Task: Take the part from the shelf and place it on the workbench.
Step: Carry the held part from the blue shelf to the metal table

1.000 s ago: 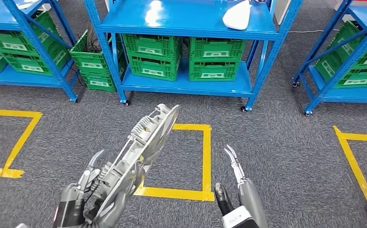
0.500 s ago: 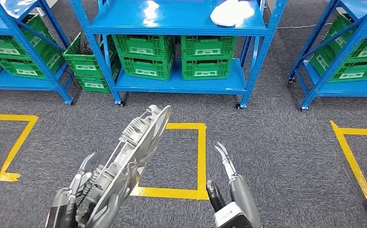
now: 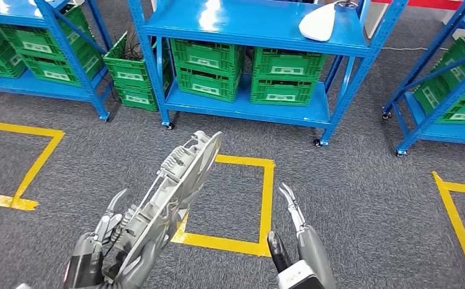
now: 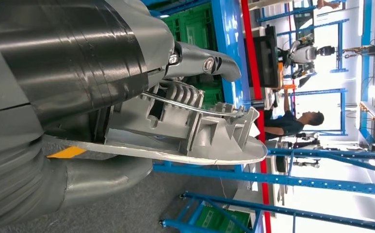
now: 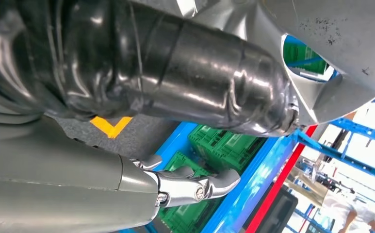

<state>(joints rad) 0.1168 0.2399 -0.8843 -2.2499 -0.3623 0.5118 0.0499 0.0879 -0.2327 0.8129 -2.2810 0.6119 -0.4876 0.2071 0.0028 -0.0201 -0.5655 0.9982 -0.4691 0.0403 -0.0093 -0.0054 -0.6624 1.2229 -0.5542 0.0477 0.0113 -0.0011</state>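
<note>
The part (image 3: 172, 189) is a long grey cast metal piece with ribs and a curved edge. It stands tilted, low in the head view, its upper end leaning toward the shelf. My left hand (image 3: 94, 256) grips its lower end from below. The left wrist view shows the part (image 4: 200, 138) clamped between the thumb and fingers of that hand (image 4: 73, 97). My right hand (image 3: 296, 241) hovers to the right of the part, apart from it, fingers stretched out and holding nothing. In the right wrist view the right hand (image 5: 127, 160) has an edge of the part (image 5: 335, 39) beyond it.
A blue shelf (image 3: 248, 30) with green crates (image 3: 206, 66) stands ahead, a white object (image 3: 318, 24) on its top board. More blue shelves flank it. Yellow tape squares (image 3: 266, 198) mark the grey carpet. A person (image 4: 292, 121) stands far off.
The whole picture has shifted, so the camera has moved; the shelf now sits further right. My left hand still holds the part and the right hand stays open beside it.
</note>
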